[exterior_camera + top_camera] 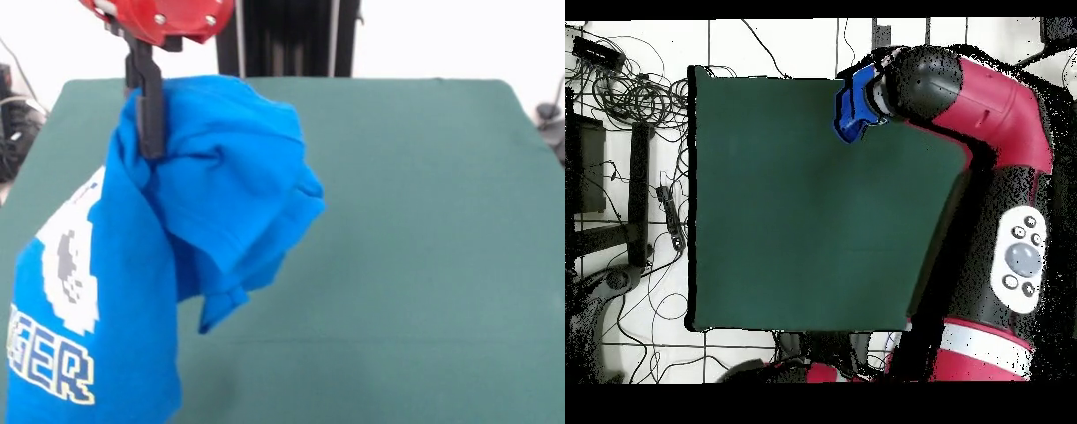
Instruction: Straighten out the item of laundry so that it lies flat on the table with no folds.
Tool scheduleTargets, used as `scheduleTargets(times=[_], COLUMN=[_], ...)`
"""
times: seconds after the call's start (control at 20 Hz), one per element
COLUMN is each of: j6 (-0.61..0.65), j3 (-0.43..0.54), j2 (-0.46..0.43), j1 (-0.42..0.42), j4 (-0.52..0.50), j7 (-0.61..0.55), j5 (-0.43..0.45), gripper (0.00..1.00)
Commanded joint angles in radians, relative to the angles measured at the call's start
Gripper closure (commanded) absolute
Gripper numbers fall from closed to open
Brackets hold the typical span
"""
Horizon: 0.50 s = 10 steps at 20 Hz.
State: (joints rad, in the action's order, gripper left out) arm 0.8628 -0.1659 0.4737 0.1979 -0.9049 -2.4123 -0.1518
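The bright blue T-shirt (pixel 229 177) hangs bunched and folded from my gripper (pixel 152 146), above the left side of the dark green table (pixel 415 221). Its white pixel graphic and white lettering show on the part that hangs down at the lower left. The gripper is shut on the shirt's upper part, and one black finger (pixel 148 97) shows against the cloth. In the overhead view only a small blue piece of the shirt (pixel 853 105) shows beside the red arm (pixel 985 110), over the table's (pixel 795 220) top edge. The gripper itself is hidden there.
The black pedestal (pixel 287 40) stands at the table's far side. Cables (pixel 625 90) and dark gear lie on the floor beside the table's left edge in the overhead view. The arm covers the table's right side there.
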Motion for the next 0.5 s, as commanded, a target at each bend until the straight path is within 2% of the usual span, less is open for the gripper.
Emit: scheduleTargets(times=[0.05,0.5], j6=[0.142,0.14], j3=[-0.031,-0.025], j2=[-0.079,-0.106], j1=[-0.078,-0.098], j4=[0.1,0.181], j7=[-0.39,-0.405], j5=[-0.062,-0.098], gripper=[1.0,1.0])
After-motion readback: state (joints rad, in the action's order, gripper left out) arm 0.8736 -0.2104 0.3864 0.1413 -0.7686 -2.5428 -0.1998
